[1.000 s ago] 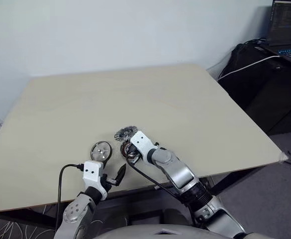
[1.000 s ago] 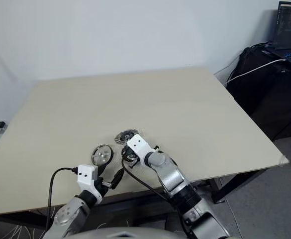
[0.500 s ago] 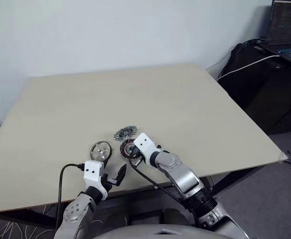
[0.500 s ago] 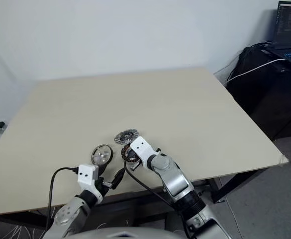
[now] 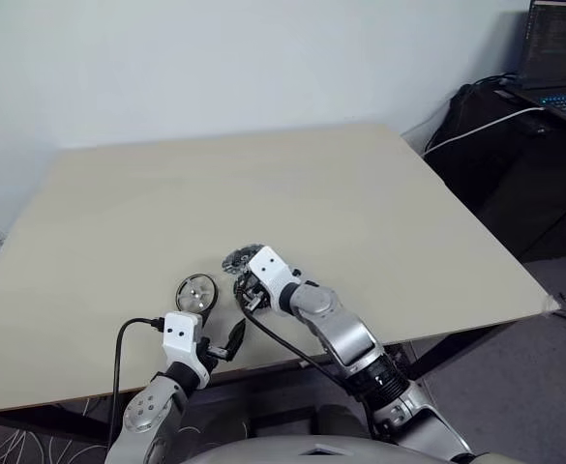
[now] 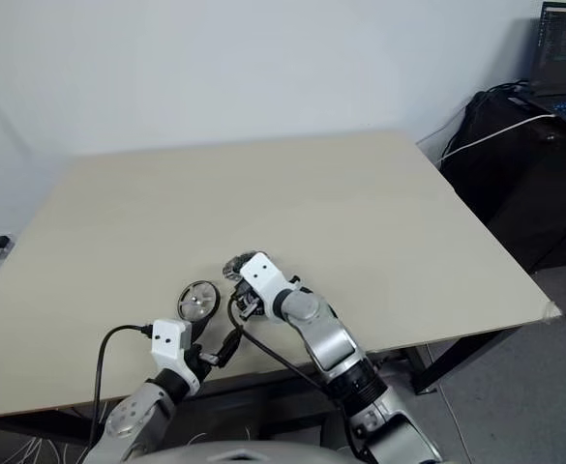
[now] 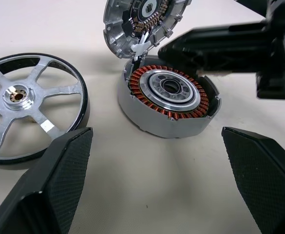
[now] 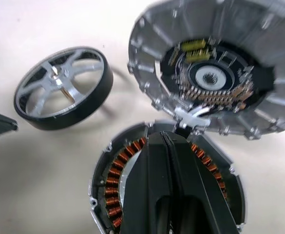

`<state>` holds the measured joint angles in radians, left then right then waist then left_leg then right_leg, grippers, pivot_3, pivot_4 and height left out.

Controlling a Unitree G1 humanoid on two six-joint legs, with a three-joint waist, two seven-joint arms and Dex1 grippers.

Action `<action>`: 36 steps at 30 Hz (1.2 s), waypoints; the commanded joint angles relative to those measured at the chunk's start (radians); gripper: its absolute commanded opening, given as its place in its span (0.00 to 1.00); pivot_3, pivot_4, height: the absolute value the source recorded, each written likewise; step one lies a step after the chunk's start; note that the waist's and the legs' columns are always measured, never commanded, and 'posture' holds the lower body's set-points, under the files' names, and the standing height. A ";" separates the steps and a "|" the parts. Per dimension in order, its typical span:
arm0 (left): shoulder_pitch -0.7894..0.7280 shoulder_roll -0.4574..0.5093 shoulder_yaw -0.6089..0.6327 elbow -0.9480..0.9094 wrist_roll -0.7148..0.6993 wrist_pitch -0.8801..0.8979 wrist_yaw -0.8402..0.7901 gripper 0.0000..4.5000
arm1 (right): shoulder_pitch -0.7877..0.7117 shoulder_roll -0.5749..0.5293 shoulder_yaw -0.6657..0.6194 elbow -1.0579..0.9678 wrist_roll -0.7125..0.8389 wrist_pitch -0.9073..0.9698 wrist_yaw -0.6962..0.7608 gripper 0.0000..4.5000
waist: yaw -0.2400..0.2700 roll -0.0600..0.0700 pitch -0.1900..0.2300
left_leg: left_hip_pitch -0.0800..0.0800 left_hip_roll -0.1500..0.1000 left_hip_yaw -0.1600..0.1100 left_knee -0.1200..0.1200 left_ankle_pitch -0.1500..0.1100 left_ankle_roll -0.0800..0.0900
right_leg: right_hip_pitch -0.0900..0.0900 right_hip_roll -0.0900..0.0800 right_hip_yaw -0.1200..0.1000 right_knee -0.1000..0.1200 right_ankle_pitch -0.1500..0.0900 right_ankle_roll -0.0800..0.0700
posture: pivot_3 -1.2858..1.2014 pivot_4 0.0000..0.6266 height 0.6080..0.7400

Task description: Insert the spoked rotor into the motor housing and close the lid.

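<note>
— Where was the rotor [image 7: 23,107]?
— Flat on the table [image 5: 360,193], just left of the housing [image 7: 169,100], not yet inside it.
— And the lid [image 7: 140,22]?
— Tilted up behind the housing, its near edge touching the rim.
— The grippers?
— The right gripper [image 8: 166,141] hung over the housing, fingers pressed together on nothing. The left gripper [image 7: 166,161] sat near, fingers spread wide.
</note>
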<state>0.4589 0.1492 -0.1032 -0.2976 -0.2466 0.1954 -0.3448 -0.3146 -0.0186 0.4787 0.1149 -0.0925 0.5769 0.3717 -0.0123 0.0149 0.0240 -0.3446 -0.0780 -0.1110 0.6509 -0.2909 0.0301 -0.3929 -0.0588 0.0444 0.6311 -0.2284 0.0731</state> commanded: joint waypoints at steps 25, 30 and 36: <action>0.005 -0.007 0.002 -0.043 -0.013 -0.021 0.003 1.00 | 0.123 -0.077 -0.127 -0.199 0.073 -0.047 0.026 0.01 | 0.001 0.000 -0.001 | -0.001 0.000 -0.001 0.000 0.001 -0.001 | -0.001 0.000 0.000 0.001 -0.003 0.005 | 0.52 0.00 1.00; 0.027 -0.107 0.055 -0.061 -0.138 -0.037 0.033 1.00 | 0.194 -0.127 -0.167 -0.316 0.100 -0.025 0.040 0.01 | 0.003 -0.001 -0.001 | -0.001 0.000 -0.001 0.000 0.001 -0.001 | -0.001 -0.001 -0.001 0.000 -0.003 0.005 | 0.52 0.00 1.00; 0.059 -0.260 0.159 -0.080 -0.353 -0.025 0.070 1.00 | 0.247 -0.170 -0.177 -0.360 0.111 0.007 0.042 0.01 | 0.003 -0.004 0.001 | -0.002 0.000 -0.001 0.001 -0.001 -0.004 | 0.000 -0.003 -0.001 -0.002 -0.003 0.006 | 0.52 0.00 1.00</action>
<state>0.5191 -0.0940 0.0288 -0.3428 -0.5603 0.1818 -0.2949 -0.0580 -0.1898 0.3150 -0.2029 0.0086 0.5800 0.4139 -0.0094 0.0112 0.0252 -0.3469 -0.0770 -0.1121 0.6517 -0.2923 0.0260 -0.3928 -0.0613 0.0434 0.6292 -0.2316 0.0791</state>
